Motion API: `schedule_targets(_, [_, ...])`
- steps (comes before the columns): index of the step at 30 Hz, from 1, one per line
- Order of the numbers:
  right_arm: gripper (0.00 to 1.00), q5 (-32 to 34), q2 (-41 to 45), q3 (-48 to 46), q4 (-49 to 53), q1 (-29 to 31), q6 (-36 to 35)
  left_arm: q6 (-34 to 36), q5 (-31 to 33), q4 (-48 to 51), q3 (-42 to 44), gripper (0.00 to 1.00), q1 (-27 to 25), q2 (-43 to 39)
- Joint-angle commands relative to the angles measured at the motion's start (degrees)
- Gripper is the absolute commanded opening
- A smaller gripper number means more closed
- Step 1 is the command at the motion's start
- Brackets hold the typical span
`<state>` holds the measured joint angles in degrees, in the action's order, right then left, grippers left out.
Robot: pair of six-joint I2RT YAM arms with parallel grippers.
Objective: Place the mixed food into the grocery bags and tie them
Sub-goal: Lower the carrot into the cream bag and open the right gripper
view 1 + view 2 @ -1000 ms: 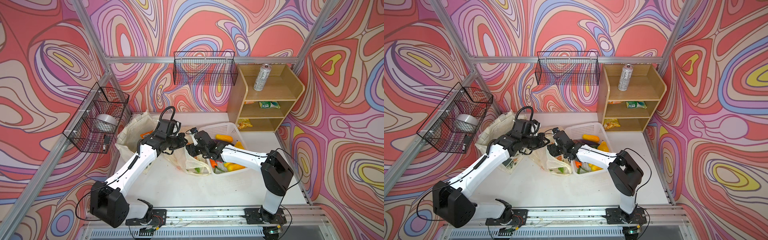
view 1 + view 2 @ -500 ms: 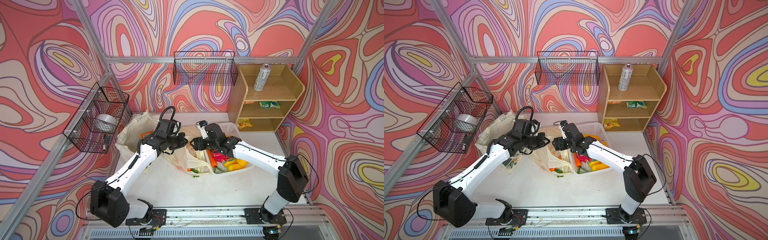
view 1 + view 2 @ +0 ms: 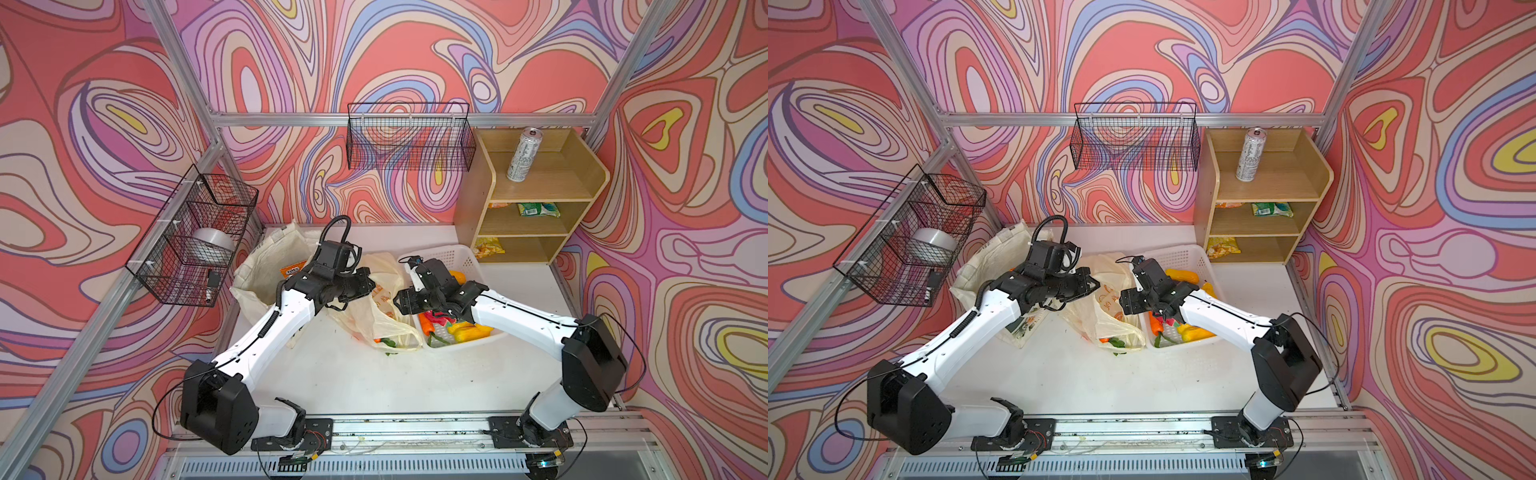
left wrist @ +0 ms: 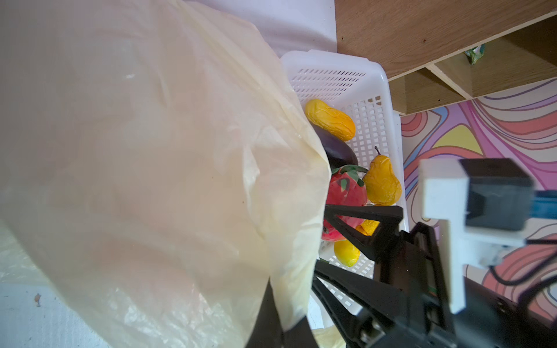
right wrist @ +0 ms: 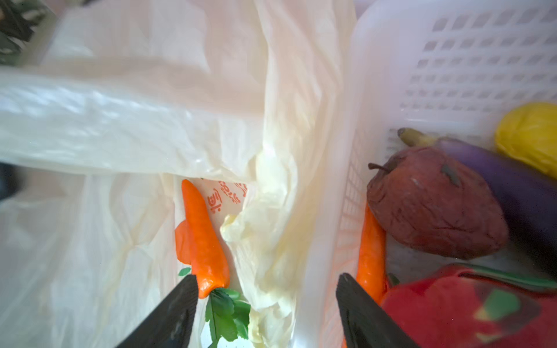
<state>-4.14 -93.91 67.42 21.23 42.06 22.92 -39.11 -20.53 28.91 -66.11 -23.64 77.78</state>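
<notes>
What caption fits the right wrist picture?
Open right tool above a toy carrot in the plastic bag, beside the white basket.

Your two top views hang high above the table's [image 3: 374, 386] front edge and look steeply down toward its back edge. They sit far enough off to hold the whole table and the shelf [image 3: 540, 187] at the back right corner. They share almost the whole scene, with a slight sideways shift between them. Your left wrist view sits right up against the bag [image 4: 150, 165], which fills most of it, and looks past it into the basket [image 4: 370, 126]. Your right wrist view looks down from close by, between the right gripper's [image 5: 268, 277] fingers, at the same bag and the basket's wall.
</notes>
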Motion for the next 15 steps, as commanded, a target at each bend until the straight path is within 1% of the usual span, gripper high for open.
schedule_targets(1, [0.74,-2.16,-2.19,1.28,0.22,-0.14,-1.10,-0.18,0.58,-0.28,0.01,0.00,-0.17,-0.87])
schedule_targets(3, [0.72,-2.55,-3.30,1.81,-0.12,-0.14,-1.12,-0.26,0.59,-0.17,0.01,0.00,-0.11,-1.18])
schedule_targets(8, [0.65,-2.73,-5.92,3.65,-0.58,-0.14,-1.31,-0.37,0.59,0.01,0.21,0.00,-0.17,-2.09])
schedule_targets(11, [0.54,-2.46,-7.25,4.88,-0.69,-0.14,-1.34,-0.42,0.61,-0.04,0.36,0.00,-0.18,-2.54])
schedule_targets(12, [0.49,-2.53,-7.32,5.18,-0.67,-0.14,-1.30,-0.43,0.59,0.01,0.44,0.00,-0.18,-2.68])
schedule_targets(13, [0.39,-2.59,-7.32,5.40,-0.80,-0.14,-1.28,-0.43,0.58,0.01,0.44,0.00,-0.10,-2.85])
schedule_targets(14, [0.35,-2.63,-7.25,5.43,-0.86,-0.14,-1.17,-0.41,0.65,-0.01,0.42,0.00,-0.15,-2.90])
schedule_targets(15, [0.35,-2.83,-7.25,5.53,-0.72,-0.14,-1.13,-0.28,0.71,0.10,0.42,0.00,-0.17,-2.98])
